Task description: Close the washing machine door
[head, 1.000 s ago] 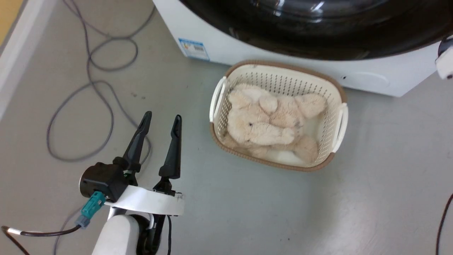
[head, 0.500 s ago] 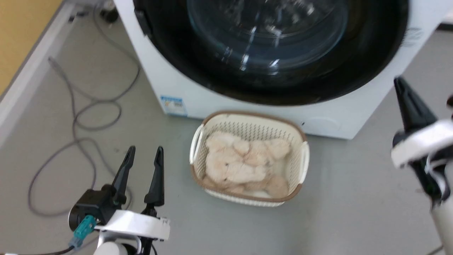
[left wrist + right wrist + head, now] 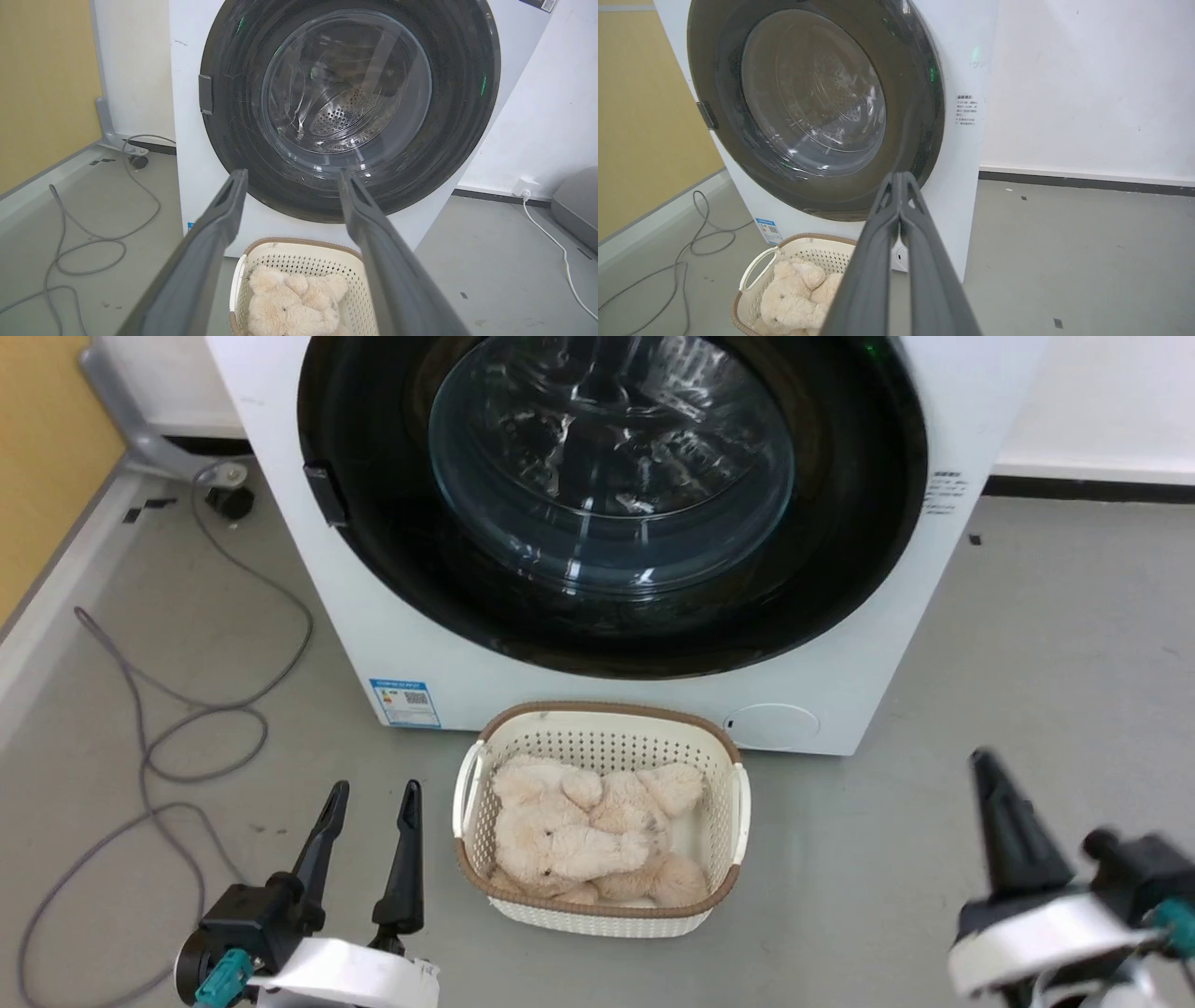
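Nearest the robot, over the near left of the grey floor (image 3: 1027,644), the left gripper (image 3: 373,791) hung released, its two long dark fingers parted with nothing between them. Over the near right of the floor, the right gripper (image 3: 899,175) was clenched, its fingertips pressed together on nothing.

Just beyond the left gripper stood a cream perforated plastic basket with a brown rim (image 3: 607,707), holding a beige plush toy (image 3: 579,845). A loose grey cable (image 3: 140,709) looped across the floor's left side.

Behind the basket, and close to it, stood the big white front-loading washing machine (image 3: 579,695), with a small blue label (image 3: 404,702) at its lower left corner. The large round black washing machine door (image 3: 840,551), with a bulging clear glass window at its centre, appeared to lie flat against the machine's front, well apart from both grippers.

Judging by this, the closing swing looked done and the arms stood clear. Whether the latch had caught could not be told. If it had not, the next move would call for a firm, square press on the black rim, away from the glass and opposite the hinge, most likely with the clenched right fingertips.
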`<state>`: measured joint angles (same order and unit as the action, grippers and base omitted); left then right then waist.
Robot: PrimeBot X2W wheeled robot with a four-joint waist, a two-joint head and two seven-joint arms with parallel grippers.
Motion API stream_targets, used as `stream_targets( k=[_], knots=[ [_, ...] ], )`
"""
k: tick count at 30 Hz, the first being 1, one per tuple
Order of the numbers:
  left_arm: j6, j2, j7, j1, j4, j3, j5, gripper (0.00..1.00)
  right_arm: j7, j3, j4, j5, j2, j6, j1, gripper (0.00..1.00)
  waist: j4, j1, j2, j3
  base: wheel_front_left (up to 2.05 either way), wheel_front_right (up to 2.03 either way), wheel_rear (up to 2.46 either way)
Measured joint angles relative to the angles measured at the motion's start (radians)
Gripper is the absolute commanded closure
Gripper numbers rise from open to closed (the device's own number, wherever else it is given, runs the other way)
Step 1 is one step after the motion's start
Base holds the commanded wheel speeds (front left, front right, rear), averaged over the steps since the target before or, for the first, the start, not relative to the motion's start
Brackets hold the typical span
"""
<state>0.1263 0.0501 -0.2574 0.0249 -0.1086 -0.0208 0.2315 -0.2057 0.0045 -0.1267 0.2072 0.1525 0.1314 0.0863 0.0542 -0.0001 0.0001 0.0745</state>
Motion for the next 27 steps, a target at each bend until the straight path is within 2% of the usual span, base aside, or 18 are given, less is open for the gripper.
stream_targets(
  k=[3,9,10,11,27],
  knots=[
    [0.000,0.000,0.000,-0.011,-0.007,0.000,0.000,0.00,-0.009,-0.003,0.031,-0.054,-0.037,0.000,-0.053,1.00,-0.008,0.0000,0.0000,-0.011,0.00,0.00,0.00],
    [0.000,0.000,0.000,-0.028,-0.026,-0.009,-0.010,0.00,-0.033,-0.076,0.045,-0.095,-0.085,0.000,-0.104,0.98,-0.014,0.0000,0.0000,-0.023,0.00,0.00,0.00],
    [0.000,0.000,0.000,-0.030,-0.026,-0.011,-0.010,0.00,-0.036,-0.082,0.047,-0.102,-0.088,0.000,-0.109,0.56,-0.014,0.0000,0.0000,-0.025,0.00,0.00,0.00],
    [0.000,0.000,0.000,-0.031,-0.027,-0.012,-0.010,0.00,-0.039,-0.086,0.048,-0.110,-0.091,0.000,-0.114,0.00,-0.014,0.0000,-0.0001,-0.026,0.00,0.00,0.00],
    [0.000,0.000,0.000,-0.050,-0.022,-0.036,-0.017,0.00,-0.051,-0.080,0.044,-0.109,-0.097,0.000,-0.128,0.00,-0.012,0.0000,-0.0001,-0.025,0.00,0.00,0.00]
  ],
)
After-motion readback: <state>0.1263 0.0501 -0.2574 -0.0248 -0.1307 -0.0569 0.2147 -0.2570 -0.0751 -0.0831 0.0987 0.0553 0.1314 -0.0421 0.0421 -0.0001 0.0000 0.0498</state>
